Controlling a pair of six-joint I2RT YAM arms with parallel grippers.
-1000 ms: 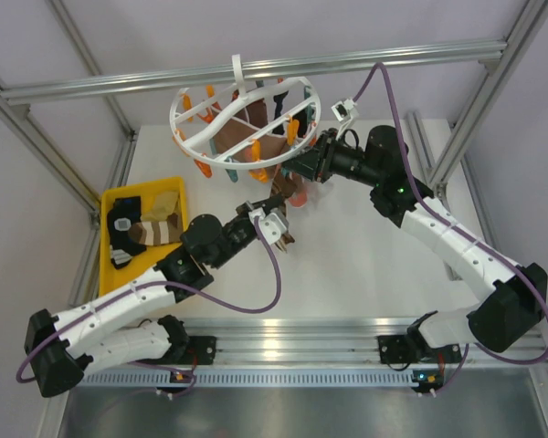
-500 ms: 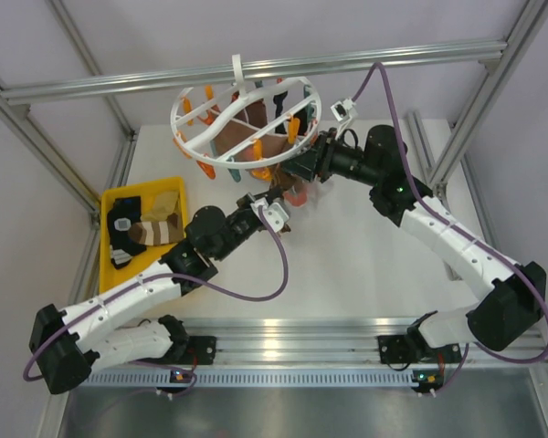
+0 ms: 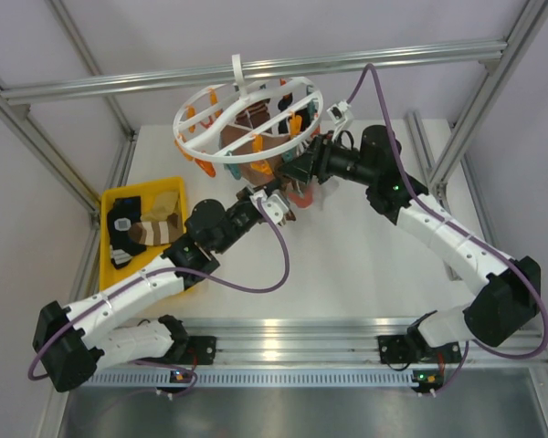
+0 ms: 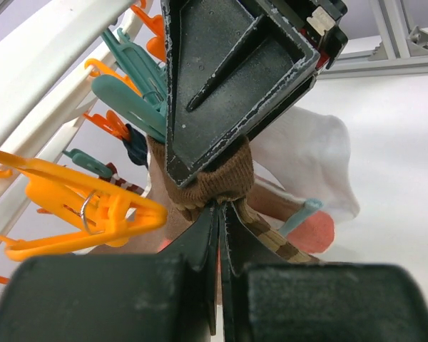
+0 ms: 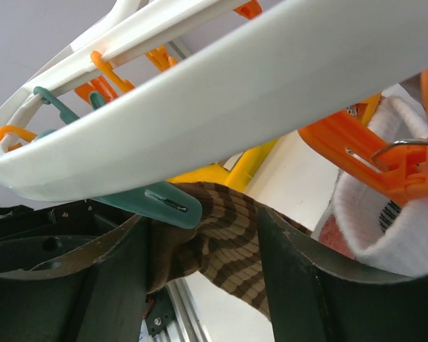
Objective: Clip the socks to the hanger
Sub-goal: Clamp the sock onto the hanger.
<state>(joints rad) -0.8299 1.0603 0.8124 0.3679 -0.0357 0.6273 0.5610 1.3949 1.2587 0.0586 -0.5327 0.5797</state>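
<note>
Top view: clipping step, I'd say. Left gripper (image 3: 272,203) and right gripper (image 3: 297,167) are meeting under the hanger (image 3: 238,73). Spare socks (image 3: 151,228) are sitting in the tray (image 3: 105,228).

Left wrist: fingers (image 4: 200,249) are pinching the striped sock (image 4: 214,182) tight, holding it up at the clips.

Right wrist: fingers (image 5: 292,271) are standing apart around a teal clip (image 5: 157,203) at the sock's edge, but I can't tell if it's biting. Next, probably: confirm the bite, then let go, while dodging the crowding orange clip (image 5: 371,153).

No word, brand, number or sign can be read in any view. A small pale patch sits on a dark sock (image 3: 123,224) in the yellow tray (image 3: 108,203), well to the left of the left pincer (image 3: 276,203) (perhaps a label, too small to tell). The white sock (image 5: 385,221) just right of the right pincer (image 5: 207,249) bears short dark marks, illegible.
</note>
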